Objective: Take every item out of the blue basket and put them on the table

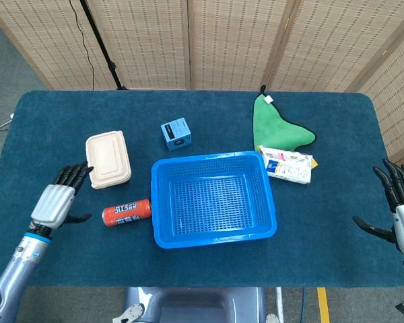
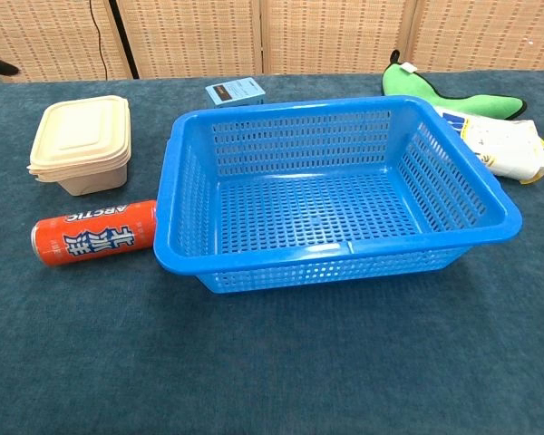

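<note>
Basket point(image 1: 213, 199) lying empty. Can point(image 1: 126, 212) lying on side beside basket's left wall. Left hand point(image 1: 54, 202) hovering left of can, fingers spread wide, holding nothing. Right hand point(image 1: 398, 205) idling wide at right table edge.

The left hand point(image 1: 56, 200) has a pale silver-grey, ribbed back plate and slim black fingers point(image 1: 73, 174). Below it sits a wrist cuff with a thin blue ring, leading into a smooth, rounded, metallic blue-grey forearm point(image 1: 13, 267). The right hand point(image 1: 398, 210) is built alike: black segmented fingers point(image 1: 392, 177), a black thumb and a light grey palm shell at the frame's edge.
</note>
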Robot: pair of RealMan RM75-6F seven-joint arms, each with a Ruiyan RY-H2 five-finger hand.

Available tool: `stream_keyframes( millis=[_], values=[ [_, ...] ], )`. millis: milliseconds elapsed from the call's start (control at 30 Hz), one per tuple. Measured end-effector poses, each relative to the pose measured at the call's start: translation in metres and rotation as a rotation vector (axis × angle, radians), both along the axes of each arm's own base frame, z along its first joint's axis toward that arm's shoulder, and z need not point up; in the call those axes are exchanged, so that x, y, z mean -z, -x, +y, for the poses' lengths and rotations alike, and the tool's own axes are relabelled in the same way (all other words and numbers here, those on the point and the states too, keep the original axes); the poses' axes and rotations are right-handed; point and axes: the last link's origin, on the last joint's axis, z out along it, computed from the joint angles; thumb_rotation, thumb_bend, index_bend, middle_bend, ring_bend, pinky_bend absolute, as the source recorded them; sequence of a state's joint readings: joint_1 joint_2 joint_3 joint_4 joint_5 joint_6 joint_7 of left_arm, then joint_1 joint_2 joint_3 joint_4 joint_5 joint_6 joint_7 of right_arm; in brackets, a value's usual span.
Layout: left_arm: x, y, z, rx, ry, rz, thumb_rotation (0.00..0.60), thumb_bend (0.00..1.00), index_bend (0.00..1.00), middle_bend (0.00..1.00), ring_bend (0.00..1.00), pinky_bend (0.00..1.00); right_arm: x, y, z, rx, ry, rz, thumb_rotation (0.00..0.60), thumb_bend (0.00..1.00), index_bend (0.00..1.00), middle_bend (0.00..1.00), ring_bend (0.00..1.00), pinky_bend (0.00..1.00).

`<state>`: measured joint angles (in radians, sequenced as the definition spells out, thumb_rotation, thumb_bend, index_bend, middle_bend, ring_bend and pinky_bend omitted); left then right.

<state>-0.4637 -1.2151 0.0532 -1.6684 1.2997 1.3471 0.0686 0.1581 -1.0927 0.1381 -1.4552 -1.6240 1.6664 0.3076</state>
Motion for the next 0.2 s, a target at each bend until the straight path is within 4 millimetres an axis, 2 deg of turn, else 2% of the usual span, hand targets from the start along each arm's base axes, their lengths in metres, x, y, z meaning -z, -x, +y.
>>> stream_keyframes(
  millis=[200],
  values=[
    [-0.026,0.031,-0.034,-0.101,-0.197,0.032,0.600,0.11,0.00,0.00,0.00,0.00,0.004,0.006,-0.006,0.051,0.030,0.075,0.600,0.00,0.00,0.00,0.00,0.00]
  ],
)
